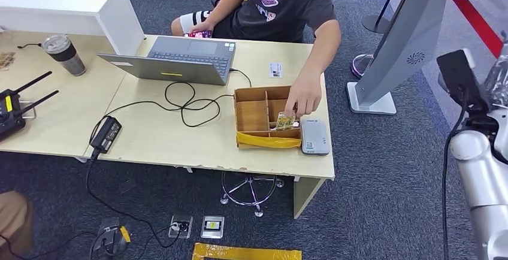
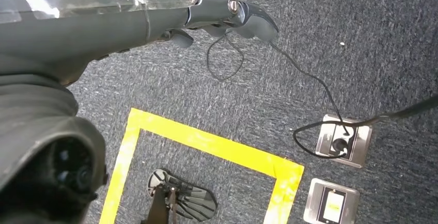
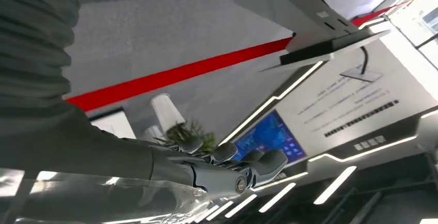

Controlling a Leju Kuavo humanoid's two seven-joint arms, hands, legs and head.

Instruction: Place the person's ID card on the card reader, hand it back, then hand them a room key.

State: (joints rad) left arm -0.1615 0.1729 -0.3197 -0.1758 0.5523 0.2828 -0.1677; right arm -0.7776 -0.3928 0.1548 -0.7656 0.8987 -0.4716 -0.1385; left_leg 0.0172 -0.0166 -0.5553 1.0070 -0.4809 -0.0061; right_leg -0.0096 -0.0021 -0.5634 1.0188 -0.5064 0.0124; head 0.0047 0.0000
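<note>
A person's hand reaches into the wooden compartment box on the table and touches a small patterned card at its right side. The grey card reader lies flat just right of the box. A white card rests on the table beyond the box, near the laptop. My right arm is raised at the right edge, well off the table. In the right wrist view my right hand has its fingers stretched out and holds nothing. My left hand hangs over the carpet, fingers extended, empty.
An open laptop with a looped black cable and power brick takes up the table's middle. A cup and a black radio unit stand left. A grey kiosk stand rises right of the table.
</note>
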